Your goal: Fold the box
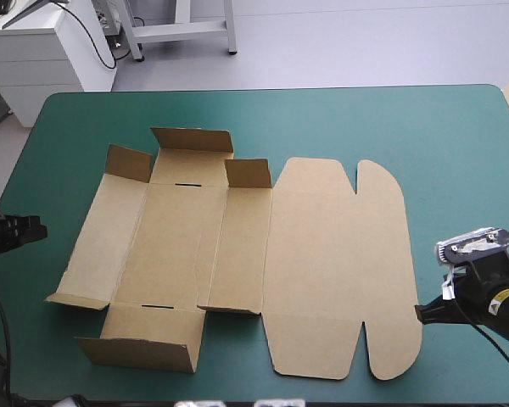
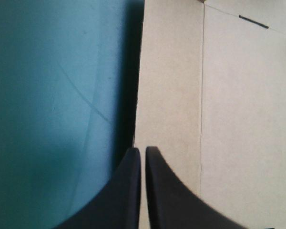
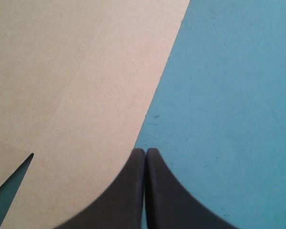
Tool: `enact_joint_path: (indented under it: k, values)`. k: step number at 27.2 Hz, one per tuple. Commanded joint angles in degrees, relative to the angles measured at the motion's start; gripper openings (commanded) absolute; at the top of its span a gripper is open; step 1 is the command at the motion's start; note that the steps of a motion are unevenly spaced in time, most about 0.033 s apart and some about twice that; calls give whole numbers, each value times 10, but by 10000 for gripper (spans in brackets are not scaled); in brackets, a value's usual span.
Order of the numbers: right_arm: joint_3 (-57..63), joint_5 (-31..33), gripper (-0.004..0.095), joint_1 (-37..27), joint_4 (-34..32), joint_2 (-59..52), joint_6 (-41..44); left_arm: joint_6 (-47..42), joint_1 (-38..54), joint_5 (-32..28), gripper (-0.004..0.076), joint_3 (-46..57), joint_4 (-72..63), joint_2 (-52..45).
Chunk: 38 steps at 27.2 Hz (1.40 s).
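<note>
1. High view: a smooth teal-green cover (image 1: 458, 153) spans the table. The box (image 1: 322, 263), a cut sheet of matte brown board, lies mid-table, its small flaps raised and its round-eared lid flat. The left gripper (image 1: 39, 229) and right gripper (image 1: 421, 312) flank it.
2. Left wrist view: the black fingers (image 2: 126, 195) are pressed together at the board's straight edge. A crease and a dark slot lie ahead.
3. Right wrist view: the black fingers (image 3: 126, 195) meet in a pointed arch at the lid's edge.

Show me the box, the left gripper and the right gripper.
box (image 1: 322, 271), high view, on its flat lid panel.
left gripper (image 2: 143, 150), left wrist view, where the shut fingertips meet.
right gripper (image 3: 145, 151), right wrist view, where the shut fingertips meet.
</note>
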Motion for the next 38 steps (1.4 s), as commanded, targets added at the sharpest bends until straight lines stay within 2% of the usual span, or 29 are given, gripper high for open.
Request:
enact_joint_path:
  k: [1,5,6,7,8,24,31,38]
  values:
    - [-15,-31,-21,-3,-8,0,-6,17,1,8,80,-17,-32,12]
    - [-15,-31,-21,-3,-11,0,-6,17,1,12,312,-17,-36,42]
    - [-15,-31,-21,-3,-11,0,-6,17,1,10,410,-17,-57,49]
    - [-14,-31,-21,-3,-12,0,-6,22,1,13,456,-17,-72,55]
    - [-9,-32,-21,-3,-13,0,-6,33,-1,34,512,-17,-90,64]
    - [24,-44,-21,-3,-12,-3,-5,2,-98,45,525,-17,-24,159]
    - [24,-63,-21,-3,-6,-3,-1,-70,-142,46,525,-16,52,159]
    - [24,-71,-21,-3,-5,-3,-3,-78,-142,46,525,48,76,137]
